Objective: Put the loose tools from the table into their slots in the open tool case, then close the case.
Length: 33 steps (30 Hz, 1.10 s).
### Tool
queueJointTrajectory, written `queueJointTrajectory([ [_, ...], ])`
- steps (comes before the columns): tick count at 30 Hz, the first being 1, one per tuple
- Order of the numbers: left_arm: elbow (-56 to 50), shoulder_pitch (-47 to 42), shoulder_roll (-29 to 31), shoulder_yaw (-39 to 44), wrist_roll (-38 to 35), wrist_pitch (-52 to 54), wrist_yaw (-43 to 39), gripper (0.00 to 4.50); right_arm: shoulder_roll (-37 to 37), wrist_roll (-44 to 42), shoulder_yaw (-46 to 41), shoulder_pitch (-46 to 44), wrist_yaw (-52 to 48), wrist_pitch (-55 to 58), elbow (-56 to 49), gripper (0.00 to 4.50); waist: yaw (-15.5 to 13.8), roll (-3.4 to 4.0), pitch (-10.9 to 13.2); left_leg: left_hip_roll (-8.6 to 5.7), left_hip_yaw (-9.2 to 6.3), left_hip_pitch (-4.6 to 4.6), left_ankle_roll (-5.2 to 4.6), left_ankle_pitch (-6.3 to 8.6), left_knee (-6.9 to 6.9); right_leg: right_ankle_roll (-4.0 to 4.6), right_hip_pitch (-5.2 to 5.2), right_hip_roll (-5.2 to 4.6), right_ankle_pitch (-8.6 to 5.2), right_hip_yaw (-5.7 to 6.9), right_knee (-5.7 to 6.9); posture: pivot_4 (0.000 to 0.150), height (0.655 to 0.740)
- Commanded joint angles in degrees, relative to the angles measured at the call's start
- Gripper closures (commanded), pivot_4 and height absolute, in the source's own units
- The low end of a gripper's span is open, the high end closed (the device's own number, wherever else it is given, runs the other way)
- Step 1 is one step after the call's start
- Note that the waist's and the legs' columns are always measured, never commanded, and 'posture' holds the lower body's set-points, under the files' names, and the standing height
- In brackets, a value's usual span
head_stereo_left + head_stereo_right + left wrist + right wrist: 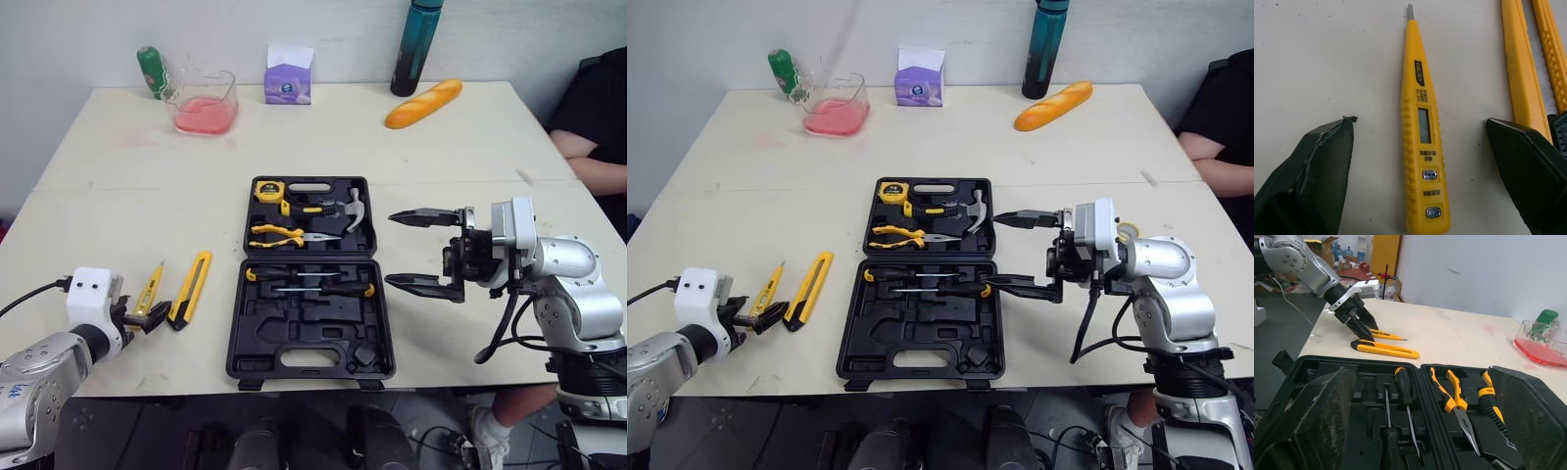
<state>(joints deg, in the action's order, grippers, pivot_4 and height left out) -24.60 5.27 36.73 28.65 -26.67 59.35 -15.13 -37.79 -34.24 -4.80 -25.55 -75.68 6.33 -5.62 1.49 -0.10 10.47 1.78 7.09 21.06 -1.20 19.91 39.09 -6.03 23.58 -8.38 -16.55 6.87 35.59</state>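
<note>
Table (147,196): smooth cream top, white wall behind.
Tool case (294,333): black moulded plastic, open mid-table.
Tester pen (1422,127): slim yellow plastic, loose left of the case.
Your left hand (1419,121): released, straddling the pen.
Your right hand (389,250): released, by the case's right edge.

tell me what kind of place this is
Probably an indoor robot lab or test room: a plain table holds an open tool case and unrelated props like a bread loaf, with a cardboard box beyond.
</note>
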Motion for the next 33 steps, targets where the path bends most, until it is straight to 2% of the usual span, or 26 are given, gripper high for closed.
queueJointTrajectory([
  [1,1.68,2.91,-0.08,-0.79,0.91,2.65,-0.37,0.56,-0.05,-0.49,-1.06,0.81,-0.37,-1.01,-1.02,0.00,0.03,0.00,0.00,0.00,0.00,0.00,0.00,0.00,0.00,0.00,0.00,0.00,0.00,0.00,0.00,0.150,0.7400],
  [2,1.88,3.17,-0.09,-0.75,0.98,2.55,-0.51,0.75,-0.08,-0.58,-1.13,1.10,-0.35,-1.04,-1.18,0.00,0.05,0.00,0.00,0.01,0.00,0.00,0.00,0.00,0.00,0.00,0.00,-0.01,0.00,0.00,0.00,0.150,0.7400],
  [9,4.20,4.45,-0.11,0.12,1.32,2.28,-1.51,3.83,-0.79,-1.74,-1.73,3.00,-0.71,-0.18,-2.68,0.00,0.14,0.31,-0.18,0.02,0.06,-0.08,0.01,0.00,0.00,0.00,0.00,-0.02,0.00,-0.06,0.02,0.150,0.7400],
  [10,4.41,4.53,-0.12,0.28,1.41,2.21,-1.55,3.98,-0.83,-1.70,-1.81,3.17,-0.68,-0.25,-2.73,0.00,0.15,0.32,-0.19,0.03,0.06,-0.09,0.02,0.00,-0.01,0.00,0.00,-0.02,0.00,-0.07,0.02,0.150,0.7400],
  [15,4.59,4.94,-0.19,0.95,1.70,1.17,-2.02,3.98,-1.03,-1.62,-2.23,3.93,-0.89,-0.62,-2.52,0.00,0.27,0.32,-0.20,0.06,0.10,-0.11,0.04,0.02,-0.02,0.00,0.00,-0.03,0.00,-0.13,0.02,0.150,0.7400],
  [18,4.30,4.70,-0.94,2.93,1.14,-4.36,-3.80,3.98,-1.16,-1.46,-2.63,4.12,-1.20,-1.18,-1.89,0.00,0.25,0.32,-0.19,0.09,0.11,-0.12,0.05,0.02,-0.03,0.00,0.01,-0.02,0.00,-0.13,0.01,0.150,0.7400],
  [22,2.34,3.82,-1.20,6.93,-2.09,-13.76,-10.09,3.98,-1.80,-1.35,-3.63,4.48,-1.95,-1.94,-1.42,0.00,0.03,0.20,-0.12,0.10,0.09,-0.05,0.05,0.02,-0.02,0.01,0.04,-0.04,0.00,-0.11,-0.01,0.150,0.7400],
  [28,0.58,3.86,4.79,11.59,-8.15,-21.93,-24.94,3.98,-4.40,-0.93,-5.35,6.98,-3.85,-3.11,-1.45,0.00,-0.66,-0.23,-0.11,0.05,-0.07,0.12,0.03,0.02,0.01,0.01,0.04,-0.10,-0.01,-0.02,-0.09,0.150,0.7400],
  [33,0.72,-0.52,10.83,7.72,-12.50,-22.47,-33.34,3.98,-5.60,-1.00,-7.57,9.98,-2.44,-3.48,-2.40,0.00,-1.24,-0.23,-0.11,0.00,-0.02,0.07,-0.01,0.03,0.02,0.01,0.03,-0.10,0.00,0.01,-0.10,0.150,0.7400],
])
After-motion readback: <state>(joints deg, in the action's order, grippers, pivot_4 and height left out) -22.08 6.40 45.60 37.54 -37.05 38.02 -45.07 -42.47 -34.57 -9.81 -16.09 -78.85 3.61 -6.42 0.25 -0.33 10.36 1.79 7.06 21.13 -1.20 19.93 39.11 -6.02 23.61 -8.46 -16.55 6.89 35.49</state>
